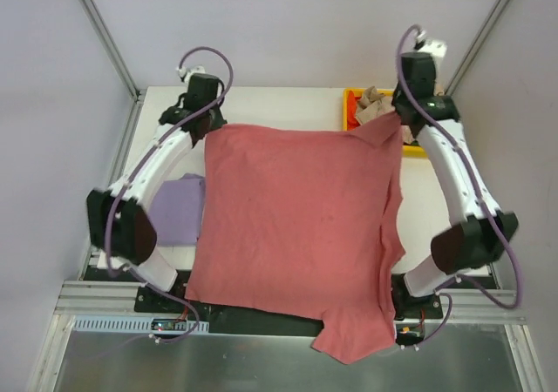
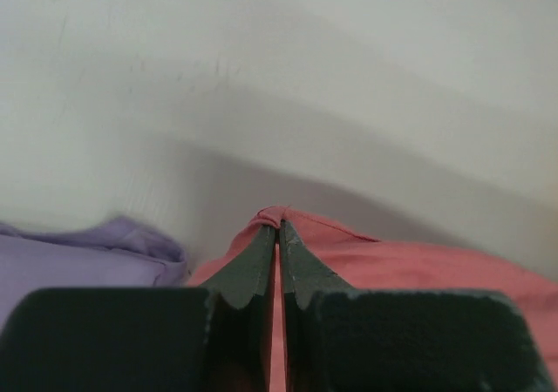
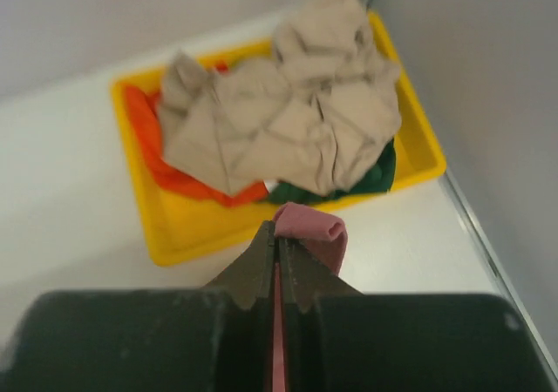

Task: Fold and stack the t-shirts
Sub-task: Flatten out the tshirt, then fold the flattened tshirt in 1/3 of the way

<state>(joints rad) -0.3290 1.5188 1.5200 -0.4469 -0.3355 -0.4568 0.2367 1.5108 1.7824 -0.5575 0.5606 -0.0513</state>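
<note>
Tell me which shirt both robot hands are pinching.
The big dusty red-pink cloth t-shirt, stretched between the left gripper and right gripper. The lavender t-shirt lies loose; the beige t-shirt lies in the yellow plastic tray.

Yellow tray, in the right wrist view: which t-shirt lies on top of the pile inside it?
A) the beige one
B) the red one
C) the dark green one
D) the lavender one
A: the crumpled beige t-shirt covers most of the yellow tray, while the red t-shirt and the dark green t-shirt show only at its edges.
</note>
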